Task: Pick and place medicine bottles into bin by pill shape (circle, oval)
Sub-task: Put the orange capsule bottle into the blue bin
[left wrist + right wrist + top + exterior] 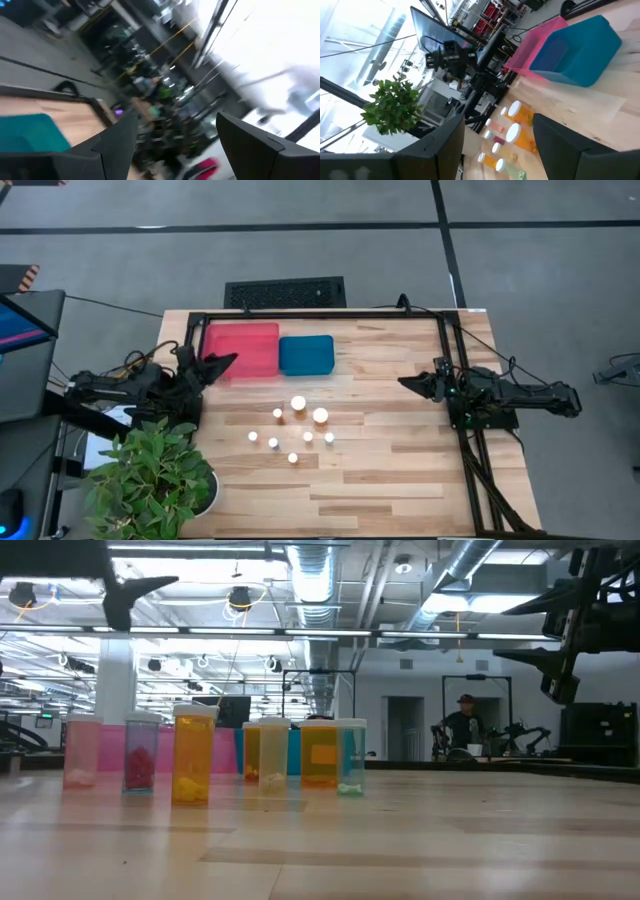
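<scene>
We see the medicine bottles [297, 426] clustered mid-worktop [400, 470] (pale planks), near the pink bin [243, 348] and blue bin [306, 355] at its far edge. The left pincer [222, 362] and right pincer [405, 383] hover open, empty, at opposite side edges.

Desk layout: two bins at the back, bottles in front, an arm at each side.

Two bins sit side by side, touching, at the desk's [400, 470] far edge, the left bin [243, 350] beside the right bin [306, 355]. The medicine bottles [295, 427] stand upright in a loose cluster just before the bins. The left tool [222, 364] hangs over the left bin's edge; the right tool [410, 383] sits well apart near the desk's right side. A potted plant [150, 475] stands at the near left corner.
</scene>
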Motion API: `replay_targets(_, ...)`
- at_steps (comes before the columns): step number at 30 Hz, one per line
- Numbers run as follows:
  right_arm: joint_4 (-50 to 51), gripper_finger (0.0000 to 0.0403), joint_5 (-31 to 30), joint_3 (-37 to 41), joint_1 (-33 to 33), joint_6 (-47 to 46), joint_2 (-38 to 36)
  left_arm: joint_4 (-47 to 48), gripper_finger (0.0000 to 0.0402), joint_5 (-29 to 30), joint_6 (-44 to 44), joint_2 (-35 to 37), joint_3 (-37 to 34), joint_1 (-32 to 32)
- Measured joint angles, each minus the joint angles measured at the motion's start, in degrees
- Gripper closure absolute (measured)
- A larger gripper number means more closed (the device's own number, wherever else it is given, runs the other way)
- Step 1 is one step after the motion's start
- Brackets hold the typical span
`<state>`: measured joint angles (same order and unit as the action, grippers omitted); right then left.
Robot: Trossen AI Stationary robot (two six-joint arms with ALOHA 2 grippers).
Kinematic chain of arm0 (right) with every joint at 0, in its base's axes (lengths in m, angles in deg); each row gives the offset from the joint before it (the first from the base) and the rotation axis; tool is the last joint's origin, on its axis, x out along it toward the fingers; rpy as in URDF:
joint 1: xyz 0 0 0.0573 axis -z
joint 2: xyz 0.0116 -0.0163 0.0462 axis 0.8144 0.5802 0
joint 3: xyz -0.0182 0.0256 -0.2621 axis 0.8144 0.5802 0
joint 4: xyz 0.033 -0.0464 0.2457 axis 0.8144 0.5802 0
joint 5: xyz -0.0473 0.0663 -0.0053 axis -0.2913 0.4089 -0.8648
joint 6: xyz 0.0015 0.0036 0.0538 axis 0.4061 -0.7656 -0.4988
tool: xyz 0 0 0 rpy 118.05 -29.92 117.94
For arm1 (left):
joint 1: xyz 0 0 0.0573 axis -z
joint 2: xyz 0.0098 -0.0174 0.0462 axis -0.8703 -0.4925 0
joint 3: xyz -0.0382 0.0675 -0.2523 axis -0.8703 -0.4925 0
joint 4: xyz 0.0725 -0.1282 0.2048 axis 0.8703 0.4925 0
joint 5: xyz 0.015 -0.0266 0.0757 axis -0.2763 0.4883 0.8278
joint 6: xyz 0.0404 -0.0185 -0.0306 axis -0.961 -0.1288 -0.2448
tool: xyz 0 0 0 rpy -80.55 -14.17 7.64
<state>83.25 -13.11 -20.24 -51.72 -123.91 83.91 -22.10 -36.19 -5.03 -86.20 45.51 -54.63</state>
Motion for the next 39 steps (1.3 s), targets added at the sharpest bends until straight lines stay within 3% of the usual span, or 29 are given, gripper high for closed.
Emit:
replay_targets(4,-0.02,0.0159,0.03,0.0,0.17,1.31,0.0,8.85,0.0137,-1.2,-2.56,-13.38,10.03,0.02)
replay_targets(10,-0.02,0.0159,0.12,-0.01,0.33,3.15,0.0,36.83,0.0122,-8.18,-4.29,-33.84,28.38,0.02)
replay_targets(16,0.1,0.0159,0.2,0.0,0.33,3.2,0.0,53.73,0.0117,-12.68,-15.37,-50.38,41.51,0.04)
replay_targets(20,0.23,0.0159,0.24,0.0,0.33,3.19,0.0,53.83,0.0117,-17.4,-21.53,-58.14,43.49,-0.15)
replay_targets(26,0.39,0.0159,0.32,0.0,0.33,3.17,0.0,55.85,0.0118,-26.43,-22.19,-68.96,43.5,-1.04)
replay_targets(32,0.55,0.0159,0.42,0.0,0.33,3.15,0.0,55.45,0.0118,-24.08,-22.66,-75.16,43.49,-0.18)
replay_targets(39,0.63,0.0159,0.41,0.0,0.33,3.15,0.0,55.67,0.0118,-21.24,-23.41,-75.69,43.53,0.5)
